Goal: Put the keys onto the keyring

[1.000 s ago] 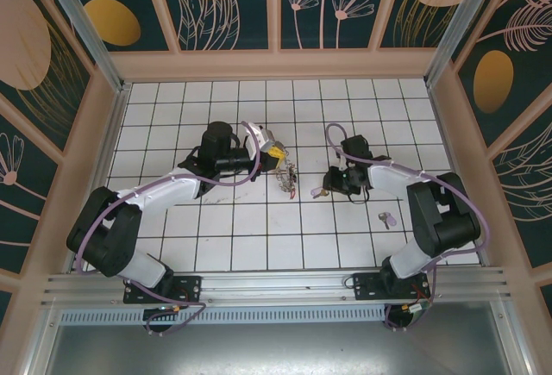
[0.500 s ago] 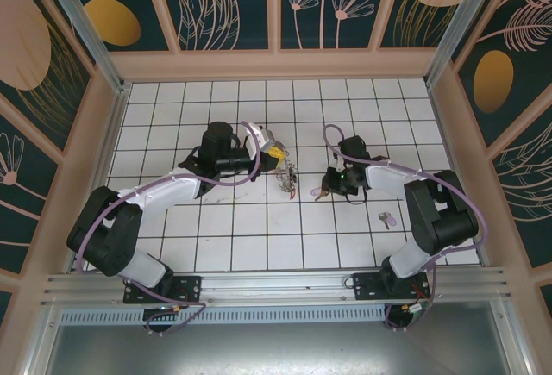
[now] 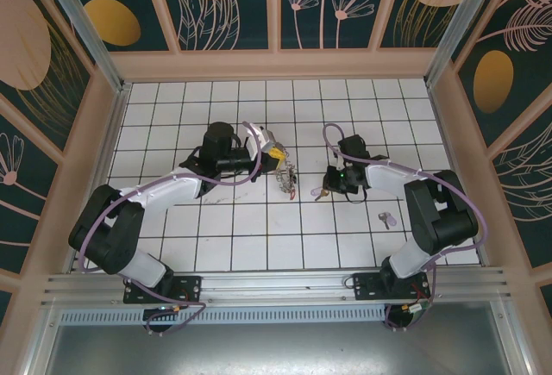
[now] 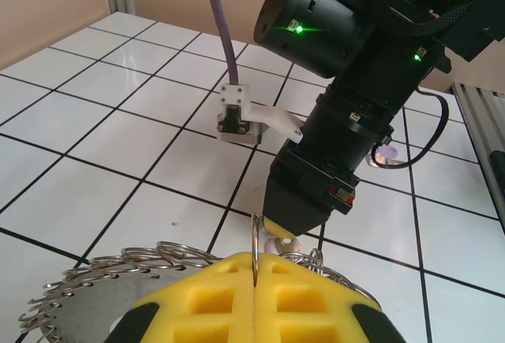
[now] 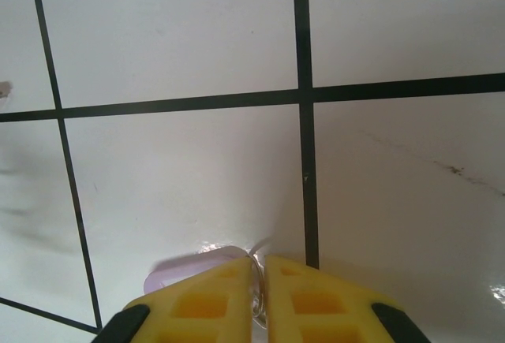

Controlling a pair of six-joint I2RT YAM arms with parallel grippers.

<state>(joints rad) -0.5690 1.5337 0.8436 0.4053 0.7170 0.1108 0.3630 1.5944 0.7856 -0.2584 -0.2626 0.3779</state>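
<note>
Left wrist: keyring [image 4: 253, 233] lower part hidden between left gripper [image 4: 256, 268] pads [image 4: 213, 300]; wire coils [image 4: 102, 276] cut off at frame edge | Right wrist: pale purple key [image 5: 189, 266] part-hidden under right gripper [image 5: 259, 270] pad [image 5: 207, 305], hold undeterminable | Top: keys [image 3: 287, 178] beside left gripper too small to count.

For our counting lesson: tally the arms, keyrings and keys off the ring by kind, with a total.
Arms: 2, left arm and right arm
Keyring: 1
Keys off the ring: 2, held key in the right end effector, lone key
Total: 5
</note>
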